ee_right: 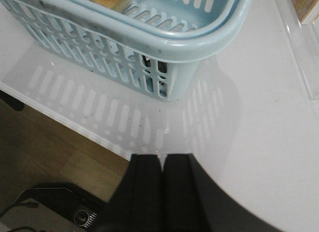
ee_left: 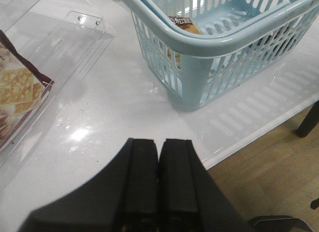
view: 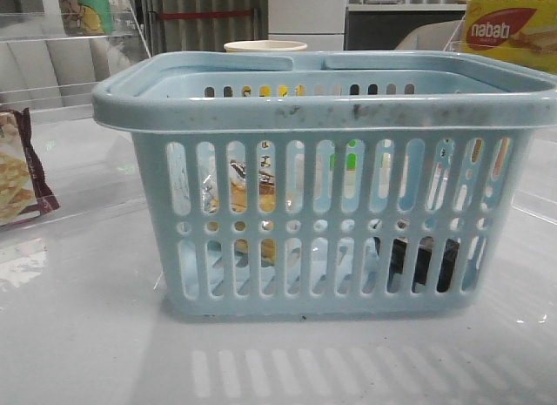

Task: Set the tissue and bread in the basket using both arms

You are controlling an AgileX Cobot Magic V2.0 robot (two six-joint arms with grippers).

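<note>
Both hands empty and closed, bread (view: pixel 252 200) and tissue (view: pixel 424 263) inside basket (view: pixel 322 104)

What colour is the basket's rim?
Light blue with dark scuffs on the rim; the front view shows it best.

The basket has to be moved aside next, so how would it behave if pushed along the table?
The basket would probably slide rather than tip: it sits on a broad flat base and the table looks glossy. Thin slotted walls suggest it's light, and the bread and tissue inside add little.
</note>
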